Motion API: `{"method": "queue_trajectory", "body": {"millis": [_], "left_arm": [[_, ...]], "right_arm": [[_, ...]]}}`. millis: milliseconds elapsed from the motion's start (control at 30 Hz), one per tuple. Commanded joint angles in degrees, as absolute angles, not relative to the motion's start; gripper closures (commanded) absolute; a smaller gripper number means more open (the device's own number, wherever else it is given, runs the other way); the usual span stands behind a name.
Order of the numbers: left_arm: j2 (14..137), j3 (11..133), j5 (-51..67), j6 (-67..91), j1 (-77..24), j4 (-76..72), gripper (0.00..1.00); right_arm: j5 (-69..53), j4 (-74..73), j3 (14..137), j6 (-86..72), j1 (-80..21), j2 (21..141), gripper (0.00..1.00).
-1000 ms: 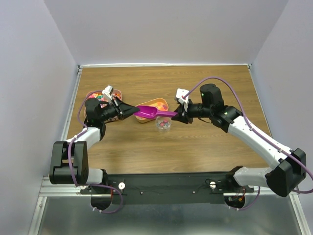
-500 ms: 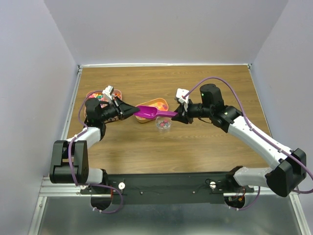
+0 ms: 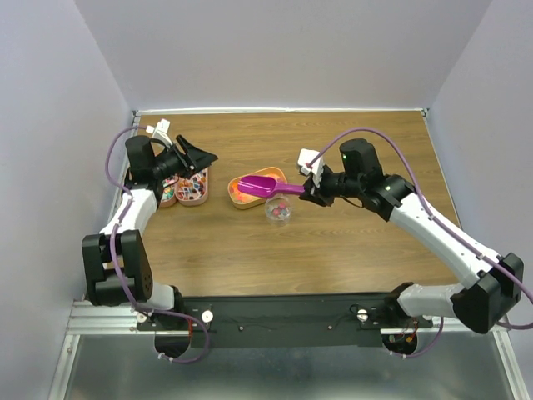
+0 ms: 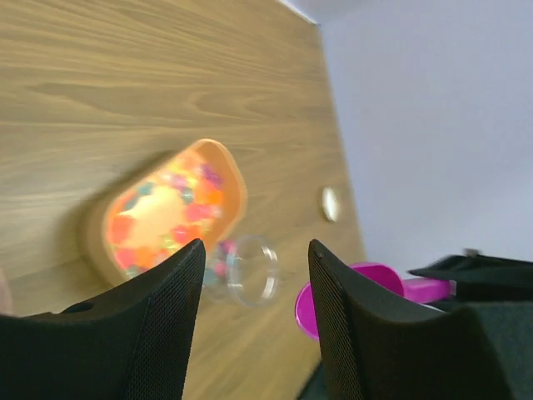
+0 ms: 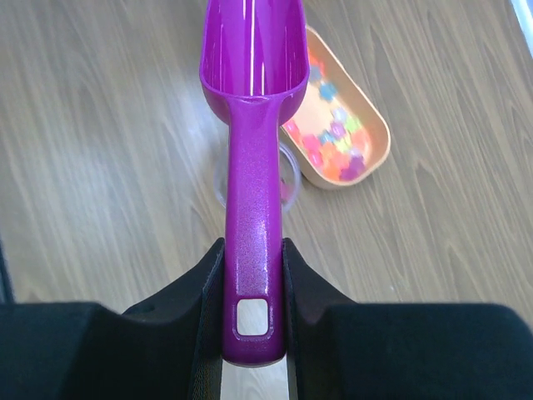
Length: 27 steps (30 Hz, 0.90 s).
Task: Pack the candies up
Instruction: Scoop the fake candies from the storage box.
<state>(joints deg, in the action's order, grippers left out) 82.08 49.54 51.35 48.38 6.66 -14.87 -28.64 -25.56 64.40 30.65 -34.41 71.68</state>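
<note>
right wrist view has the scoop (image 5: 250, 125) passing over a small clear cup (image 5: 287, 179), its bowl looking bare beside the peach tray (image 5: 385, 133) of candies (image 5: 329, 150). to load it well, i'd dip the lip low into the sweets, level it, then tip slowly over the cup, which seems to hold a few already. right gripper (image 5: 251, 258) is clenched on the scoop handle. left gripper (image 3: 196, 156) hangs spread wide, holding nothing, near two more trays (image 3: 188, 188) at the left of the desk (image 3: 333, 250).
</note>
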Motion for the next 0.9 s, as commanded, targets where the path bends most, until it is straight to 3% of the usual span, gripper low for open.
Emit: {"method": "queue_trajectory", "body": {"millis": [0,100,267,867], "left_arm": [[82.0,54.5,35.4,30.6,6.2,5.6,0.40],[81.2,54.8,25.0,26.8,3.5,8.7,0.41],[84.1,54.8,18.0,24.2,-2.1,11.2,0.44],[96.2,60.8,14.1,22.9,-9.4,13.3,0.56]], "right_arm": [[-22.1,-34.2,70.0,37.7,-32.7,76.2,0.99],[-21.9,-37.6,74.2,40.2,-30.7,80.1,0.99],[-23.5,-40.9,79.3,43.2,-28.0,85.1,0.99],[-28.7,-46.7,87.9,50.3,-25.5,96.1,0.99]]}}
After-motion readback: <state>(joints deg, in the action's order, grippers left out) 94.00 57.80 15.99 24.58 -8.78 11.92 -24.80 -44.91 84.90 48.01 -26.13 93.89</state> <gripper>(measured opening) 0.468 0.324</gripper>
